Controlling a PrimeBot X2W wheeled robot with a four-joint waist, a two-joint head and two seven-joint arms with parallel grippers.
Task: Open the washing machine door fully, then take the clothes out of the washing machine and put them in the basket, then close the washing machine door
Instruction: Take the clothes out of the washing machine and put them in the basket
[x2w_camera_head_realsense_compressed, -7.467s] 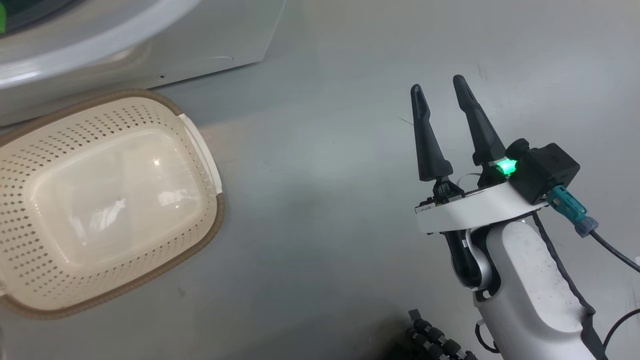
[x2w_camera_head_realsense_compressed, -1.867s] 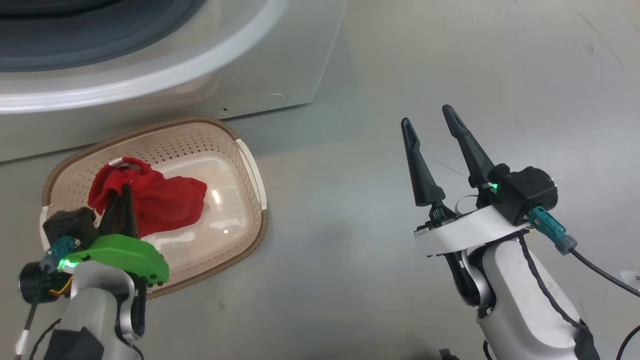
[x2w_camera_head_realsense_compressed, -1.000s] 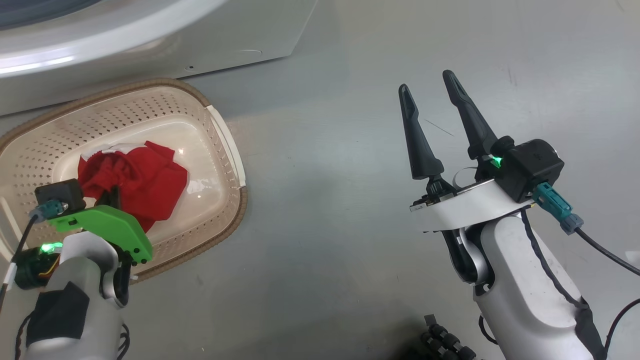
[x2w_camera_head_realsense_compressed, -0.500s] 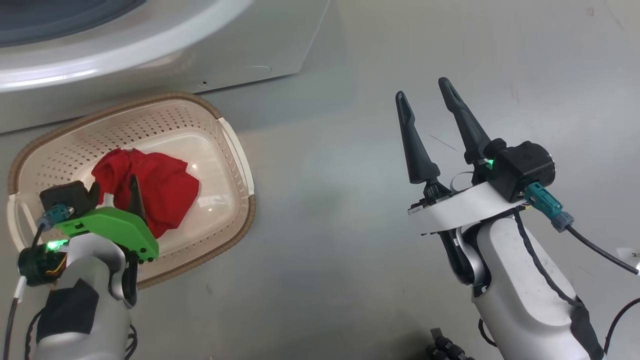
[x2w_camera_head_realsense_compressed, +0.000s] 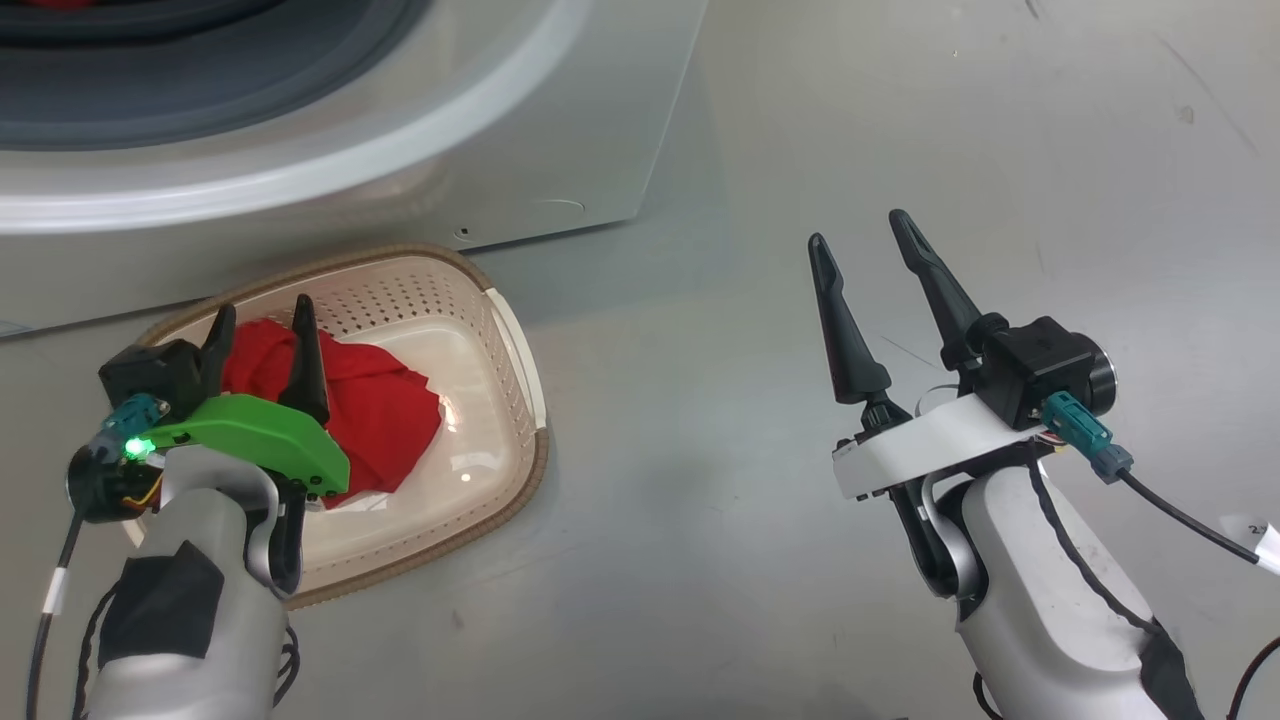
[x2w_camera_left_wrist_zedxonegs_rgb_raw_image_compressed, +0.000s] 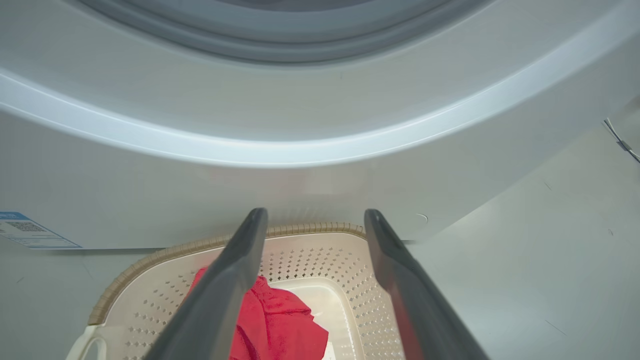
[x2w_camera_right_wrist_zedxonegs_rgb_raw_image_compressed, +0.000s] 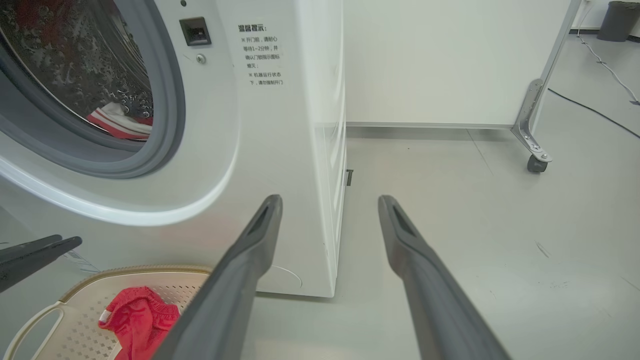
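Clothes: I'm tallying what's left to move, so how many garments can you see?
2. One red garment lies in the basket; one red-and-white striped garment lies inside the drum of the washing machine. More may be hidden deeper in the drum.

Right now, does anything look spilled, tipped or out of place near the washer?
Nothing stands out. The red garment lies inside the basket, which sits upright by the washing machine; more striped clothes lie inside it.

Red clothes (x2w_camera_left_wrist_zedxonegs_rgb_raw_image_compressed: 281, 325) lie in the basket (x2w_camera_left_wrist_zedxonegs_rgb_raw_image_compressed: 310, 252) — washing machine (x2w_camera_left_wrist_zedxonegs_rgb_raw_image_compressed: 300, 185) behind.
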